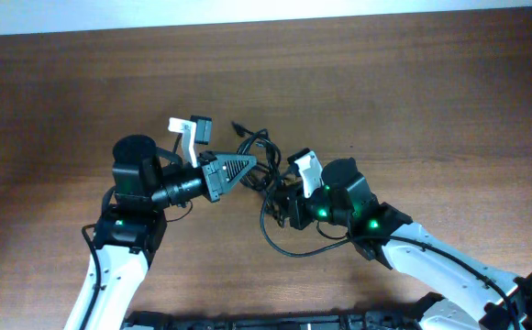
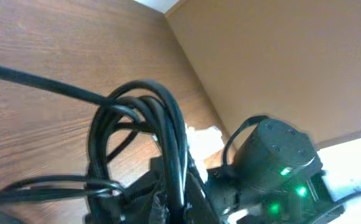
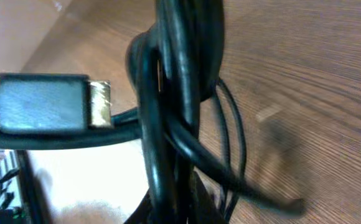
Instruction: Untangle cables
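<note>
Closest in the right wrist view, the cables (image 3: 174,124) run as a thick upright bundle straight through the middle and down between the right gripper's fingers, which are clenched on the strands. A grey plug (image 3: 50,102) with a metal tip sticks out sideways to the left of the bundle. In the left wrist view the same black cords arch up in a tight loop and drop into the left gripper, closed as well and, as far as the blur allows, pinching the bundle. From above, the left gripper (image 1: 246,168) comes in from the left and the right gripper (image 1: 282,194) from the lower right, both at the knot in the middle of the table (image 1: 431,92), just beside each other. The tangle's long axis runs roughly from upper left to lower right between them, so pulling apart along that line looks the likely move. A slack loop (image 1: 289,247) trails toward the near edge, closer to the right arm.
</note>
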`<state>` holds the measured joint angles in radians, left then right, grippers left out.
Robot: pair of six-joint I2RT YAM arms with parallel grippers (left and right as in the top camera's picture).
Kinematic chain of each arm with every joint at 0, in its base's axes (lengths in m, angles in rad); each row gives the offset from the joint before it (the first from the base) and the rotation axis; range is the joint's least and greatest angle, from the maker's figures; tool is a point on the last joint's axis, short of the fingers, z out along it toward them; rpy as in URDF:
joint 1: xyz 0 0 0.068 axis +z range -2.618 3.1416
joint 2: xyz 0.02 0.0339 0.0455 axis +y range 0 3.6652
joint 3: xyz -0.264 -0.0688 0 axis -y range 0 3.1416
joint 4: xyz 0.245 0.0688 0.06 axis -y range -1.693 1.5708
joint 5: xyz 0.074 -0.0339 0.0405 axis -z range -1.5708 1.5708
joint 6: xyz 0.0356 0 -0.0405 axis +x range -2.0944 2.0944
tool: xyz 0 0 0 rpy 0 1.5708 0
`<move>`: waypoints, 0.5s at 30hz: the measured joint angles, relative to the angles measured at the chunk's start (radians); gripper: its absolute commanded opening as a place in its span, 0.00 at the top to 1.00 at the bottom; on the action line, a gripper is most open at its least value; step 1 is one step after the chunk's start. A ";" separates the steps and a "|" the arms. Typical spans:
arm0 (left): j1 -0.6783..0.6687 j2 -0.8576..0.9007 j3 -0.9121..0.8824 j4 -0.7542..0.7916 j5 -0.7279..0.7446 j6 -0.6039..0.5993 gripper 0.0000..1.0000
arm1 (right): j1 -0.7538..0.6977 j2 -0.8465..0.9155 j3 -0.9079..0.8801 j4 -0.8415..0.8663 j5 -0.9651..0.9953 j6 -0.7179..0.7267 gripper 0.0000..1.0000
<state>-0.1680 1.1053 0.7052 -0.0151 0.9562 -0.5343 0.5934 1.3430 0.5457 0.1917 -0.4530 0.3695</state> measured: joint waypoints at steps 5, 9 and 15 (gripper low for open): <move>0.002 -0.004 0.020 -0.312 -0.245 0.161 1.00 | -0.139 -0.146 -0.017 -0.015 -0.298 0.016 0.96; -0.001 -0.004 0.019 -0.406 -0.369 0.219 1.00 | -0.296 -0.299 -0.017 -0.003 -0.451 0.023 0.96; 0.049 -0.003 0.016 -0.534 -0.718 0.156 1.00 | -0.553 -0.370 -0.013 -0.074 -0.518 0.086 0.96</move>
<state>-0.1192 1.1019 0.7216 -0.5495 0.2386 -0.3786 0.0402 0.9733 0.5327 0.1173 -0.9707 0.4553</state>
